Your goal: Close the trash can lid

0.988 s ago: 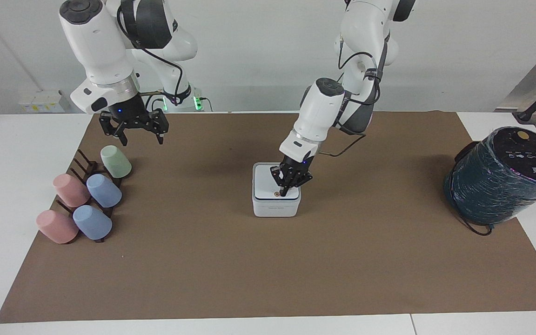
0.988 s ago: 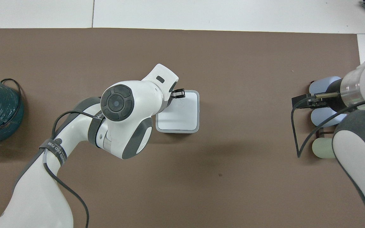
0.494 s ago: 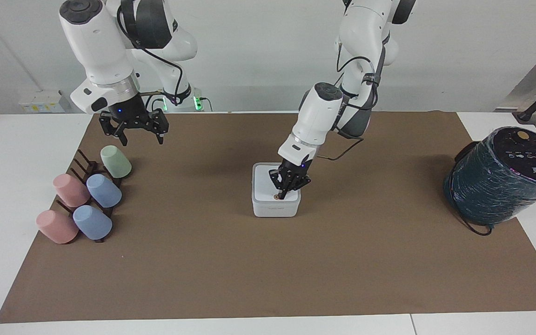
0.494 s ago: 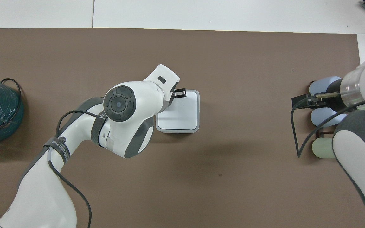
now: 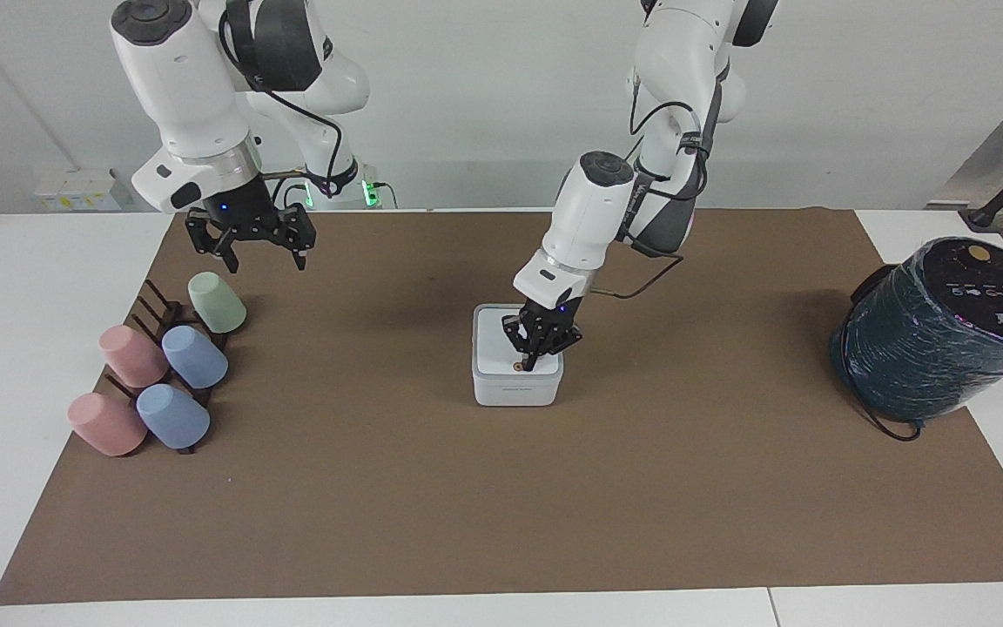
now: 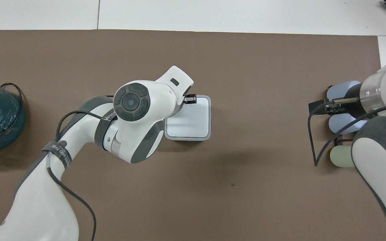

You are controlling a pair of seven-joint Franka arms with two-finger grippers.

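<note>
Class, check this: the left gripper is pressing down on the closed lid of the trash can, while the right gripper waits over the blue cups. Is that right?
Not quite. In the facing view the right gripper waits over the green cup, not the blue ones. The left gripper is indeed down on the closed lid of the trash can.

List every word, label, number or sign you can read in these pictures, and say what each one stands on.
Nothing reads clearly.
Trash can: faint grey lettering on its front, too small to read.
Strap on the left arm: white print, too blurred to quote.
Dark teal wrapped cylinder: a row of small white signs on its black top, unreadable.
Lid: only an orange-brown dot beside the left gripper, no text.
</note>
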